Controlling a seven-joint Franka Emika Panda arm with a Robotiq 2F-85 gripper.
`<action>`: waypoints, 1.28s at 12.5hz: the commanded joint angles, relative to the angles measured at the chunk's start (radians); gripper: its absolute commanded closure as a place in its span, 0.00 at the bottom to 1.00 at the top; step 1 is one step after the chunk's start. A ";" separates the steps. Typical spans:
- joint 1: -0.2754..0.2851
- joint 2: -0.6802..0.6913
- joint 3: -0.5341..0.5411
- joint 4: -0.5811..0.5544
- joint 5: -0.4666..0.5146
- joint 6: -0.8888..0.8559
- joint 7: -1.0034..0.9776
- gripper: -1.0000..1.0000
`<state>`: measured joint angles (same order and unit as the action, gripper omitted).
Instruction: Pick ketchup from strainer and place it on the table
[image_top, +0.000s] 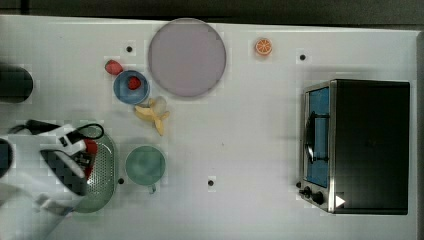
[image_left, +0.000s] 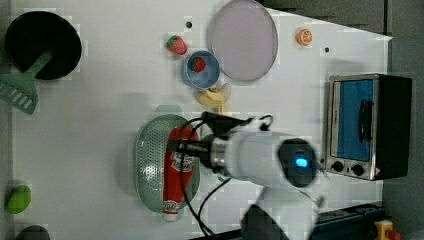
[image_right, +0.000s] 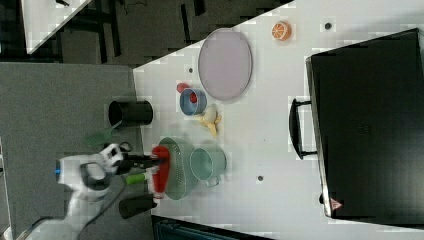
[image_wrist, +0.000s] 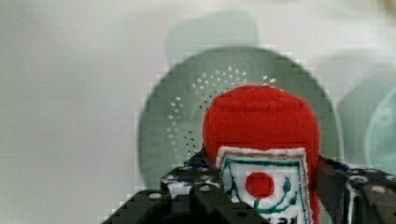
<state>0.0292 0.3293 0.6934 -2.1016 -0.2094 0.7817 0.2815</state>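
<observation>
Your gripper (image_left: 181, 146) is closed on the ketchup (image_left: 176, 175), fingers clamped either side of the red body just above the label; the wrist view shows the bottle (image_wrist: 261, 149) pinched between the pads. In the left view the bottle's long axis runs up and down the frame, white cap toward the lower edge, over the strainer (image_left: 150, 160) at centre left. It has cleared the rim. Bare table (image_left: 90, 125) lies towards the left view's left.
</observation>
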 joint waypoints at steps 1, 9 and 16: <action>-0.062 -0.099 0.000 0.089 0.083 -0.066 -0.046 0.40; -0.218 -0.138 -0.261 0.287 0.088 -0.395 -0.516 0.40; -0.252 -0.138 -0.513 0.250 0.088 -0.373 -0.734 0.40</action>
<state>-0.2747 0.2233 0.1566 -1.8545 -0.1281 0.4104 -0.3792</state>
